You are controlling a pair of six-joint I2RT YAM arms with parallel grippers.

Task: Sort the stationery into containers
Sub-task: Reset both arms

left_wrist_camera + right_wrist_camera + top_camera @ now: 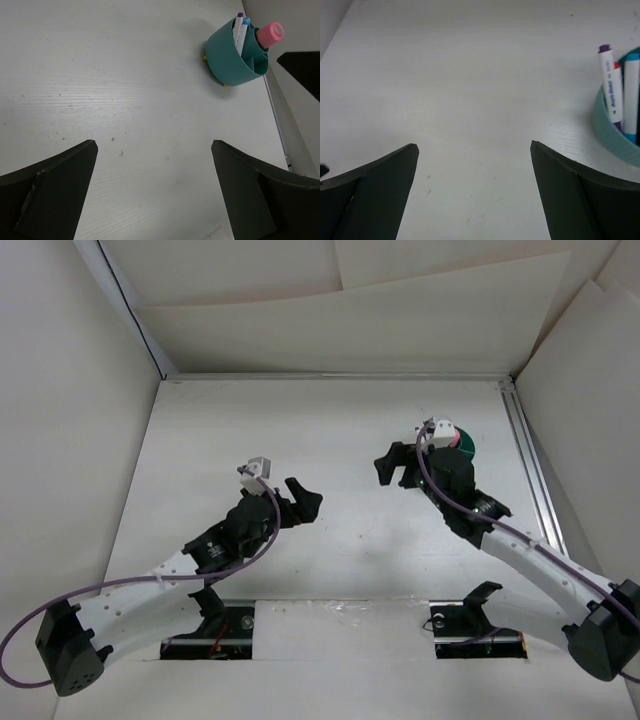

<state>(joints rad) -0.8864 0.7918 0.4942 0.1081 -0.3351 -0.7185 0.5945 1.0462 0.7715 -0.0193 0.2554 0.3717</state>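
Teal round plastic cup [227, 62] holds slim white pens [240, 34]; left claw [154, 146], right claw [474, 145] spread wide, empty.

You see a white table [125, 100], matt, with a faint wood-like grain and small specks. The teal cup [227, 57] looks like smooth plastic with a soft satin sheen. The pink-capped marker [270, 34] and white pens [611, 85] look like smooth, slightly glossy plastic. Your left gripper [154, 143] and right gripper [473, 145] have matt black plastic fingers. The side rail [530, 460] looks like brushed metal, and the wall panels [330, 330] like matt white board.
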